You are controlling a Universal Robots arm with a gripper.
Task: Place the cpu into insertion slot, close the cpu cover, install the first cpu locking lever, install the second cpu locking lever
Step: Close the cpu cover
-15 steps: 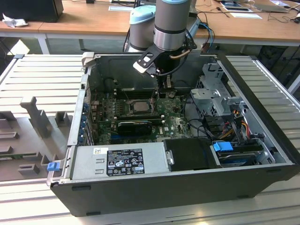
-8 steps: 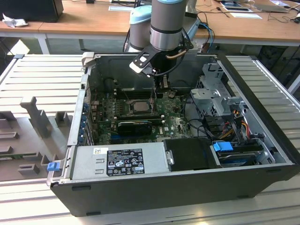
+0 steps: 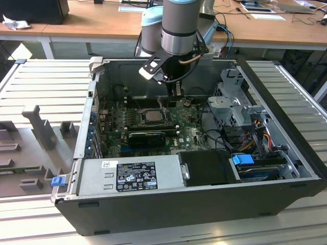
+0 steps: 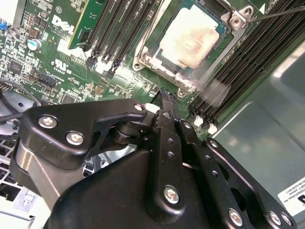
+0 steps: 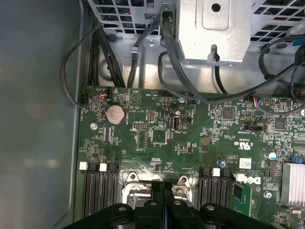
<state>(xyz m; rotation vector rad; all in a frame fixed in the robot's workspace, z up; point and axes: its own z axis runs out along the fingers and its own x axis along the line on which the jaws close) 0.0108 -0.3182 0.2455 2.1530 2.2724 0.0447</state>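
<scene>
I am reading the first step as done: the small flat square cpu point(image 4: 193, 38), its pale silver top smeared with a whitish stain, is sitting inside the square insertion slot point(image 4: 217, 7) on the green circuit board point(image 3: 115, 127). The thin dull-silver cpu cover point(image 4: 155, 61) seems to be lying flat around the chip, so I am judging that step finished too, though not with certainty. A thin metal rod point(image 4: 276, 13) is running past the slot's corner; I cannot tell whether either locking lever is latched, so I am counting both as open work. The black gripper point(image 4: 164, 98) is hanging just beside the slot with its jaws pressed together on nothing. The dark open computer case point(image 3: 179, 204) is holding the board, a grey power-supply box point(image 3: 130, 176), a long black card point(image 3: 148, 137) and a silver drive cage point(image 3: 235, 102) with cables.
</scene>
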